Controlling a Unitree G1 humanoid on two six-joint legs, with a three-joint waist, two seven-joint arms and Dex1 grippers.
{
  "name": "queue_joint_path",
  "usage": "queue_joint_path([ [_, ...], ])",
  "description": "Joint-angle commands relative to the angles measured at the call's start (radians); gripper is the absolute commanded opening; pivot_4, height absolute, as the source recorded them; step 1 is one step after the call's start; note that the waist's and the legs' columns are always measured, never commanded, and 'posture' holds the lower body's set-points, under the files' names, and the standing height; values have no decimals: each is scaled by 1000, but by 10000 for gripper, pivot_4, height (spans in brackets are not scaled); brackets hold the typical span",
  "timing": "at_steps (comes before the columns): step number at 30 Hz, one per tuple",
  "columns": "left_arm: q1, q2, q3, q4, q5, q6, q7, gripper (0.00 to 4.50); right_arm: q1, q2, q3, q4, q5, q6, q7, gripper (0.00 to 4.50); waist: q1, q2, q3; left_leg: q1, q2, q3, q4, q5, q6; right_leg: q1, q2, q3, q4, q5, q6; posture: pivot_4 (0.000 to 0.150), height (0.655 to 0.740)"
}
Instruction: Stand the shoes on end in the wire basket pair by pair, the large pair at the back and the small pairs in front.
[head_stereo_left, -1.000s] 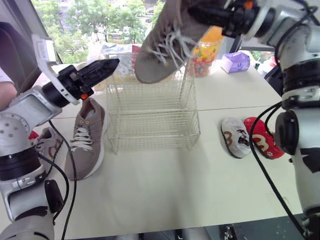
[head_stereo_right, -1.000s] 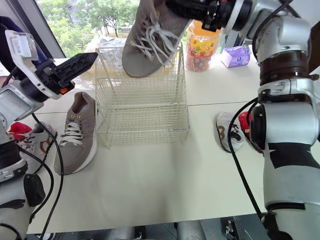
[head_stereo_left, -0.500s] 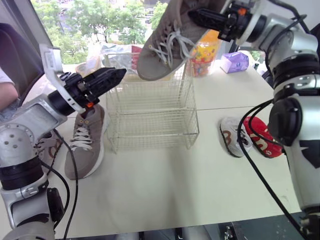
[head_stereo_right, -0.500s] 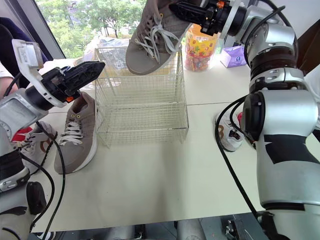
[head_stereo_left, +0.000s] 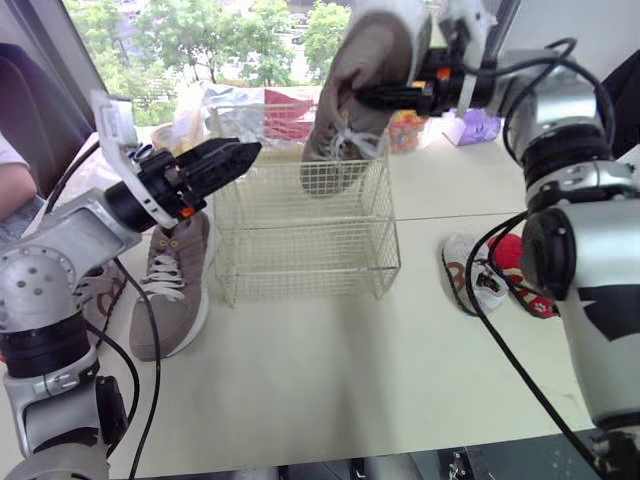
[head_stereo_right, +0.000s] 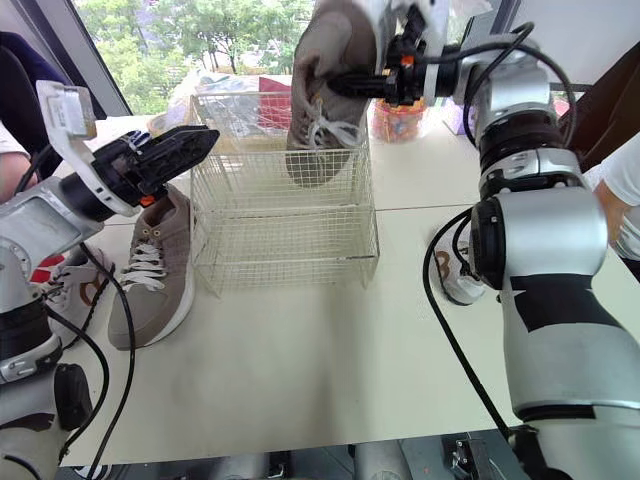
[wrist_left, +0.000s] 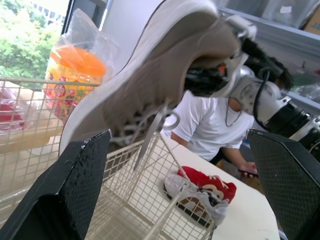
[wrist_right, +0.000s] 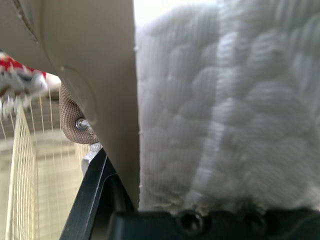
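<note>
At the far left a half-hidden small shoe (head_stereo_left: 97, 287) lies on the table (head_stereo_left: 330, 390), behind the robot's left arm. Just to its right a lying taupe shoe (head_stereo_left: 172, 285) rests on its sole, toe towards us, close beside the left wall of the wire basket (head_stereo_left: 305, 250).

Above that shoe we see the left gripper (head_stereo_left: 245, 153) hanging in the air near the basket's upper left rim. Its two fingers (wrist_left: 82, 175) are spread wide with nothing between them.

The basket stands upright in the middle of the table. The held taupe shoe (head_stereo_left: 365, 80) is tipped steeply, toe down and heel up. Its toe is below the rim at the far right of the basket, and its laces dangle there. We cannot tell whether the toe touches the wire. The right gripper (head_stereo_left: 375, 97) is clamped on the shoe's collar at the heel.

On the table to the right of the basket, well apart from it, lie a small grey shoe (head_stereo_left: 470, 275) and a small red shoe (head_stereo_left: 522, 275), touching side by side.
</note>
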Motion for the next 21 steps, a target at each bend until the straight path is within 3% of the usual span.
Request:
queue_joint_path([
  [1,-3,20,6,-40,-4,-22,-6,44547,8,-4,-3,-6,-30,-30,13,18805,1,0,0,0,0,0,0,0,0,0,0,0,0,0,0,1500,7400],
  [2,-1,24,5,-44,-3,-22,-6,44547,15,-5,-1,-5,-38,-29,19,18805,2,0,0,0,0,0,0,0,0,0,0,0,0,0,0,1500,7400],
  [7,1,34,5,-52,-7,-20,-3,45000,31,-13,-7,-10,-58,-44,23,41773,2,0,0,0,0,0,0,0,0,0,0,0,0,0,0,1500,7400],
  [8,0,36,5,-52,-8,-19,-2,45000,31,-18,-11,-13,-60,-46,23,44692,1,0,0,0,0,0,0,0,0,0,0,0,0,0,0,1500,7400],
  [21,32,80,10,-111,36,-28,35,45000,92,-180,10,-210,-90,-86,84,44692,1,0,0,0,0,0,0,0,0,0,0,0,0,0,0,1500,7400],
])
